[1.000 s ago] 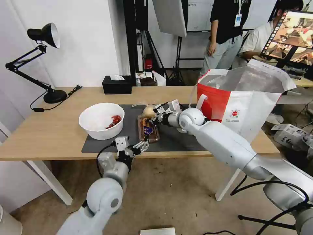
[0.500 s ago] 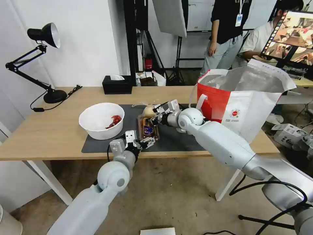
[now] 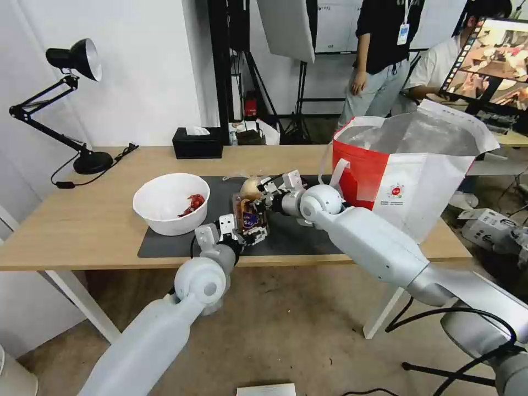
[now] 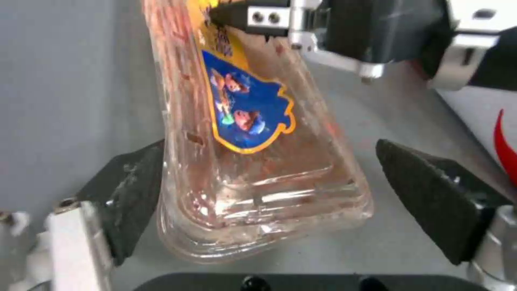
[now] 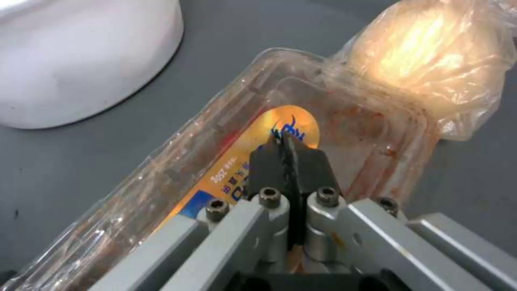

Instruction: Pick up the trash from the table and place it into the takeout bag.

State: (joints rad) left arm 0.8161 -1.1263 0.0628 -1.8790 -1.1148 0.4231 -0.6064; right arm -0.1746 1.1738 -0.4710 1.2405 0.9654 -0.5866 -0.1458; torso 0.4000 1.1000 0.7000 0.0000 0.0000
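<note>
I see the clear food box (image 3: 251,218) on the dark mat (image 3: 308,236) of the counter (image 3: 82,220), at 3 o'clock of the white bowl (image 3: 170,204). My right gripper (image 5: 284,146) has its fingers pinched shut on the box's lid; whether any plastic sits between them is hidden. My left gripper (image 4: 280,198) straddles the box's near end, fingers spread, 1 pad (image 4: 135,182) touching. The bagged beige lump (image 5: 431,60) lies against the box's far end, at 12 o'clock, cut off at the right wrist view's edge. The takeout bag (image 3: 407,181) stands at 3 o'clock.

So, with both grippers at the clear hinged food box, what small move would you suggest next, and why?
Probably close the left gripper: its open pads already straddle the near end of the clear hinged food box, while the right gripper, fingers shut, presses on its lid.
</note>
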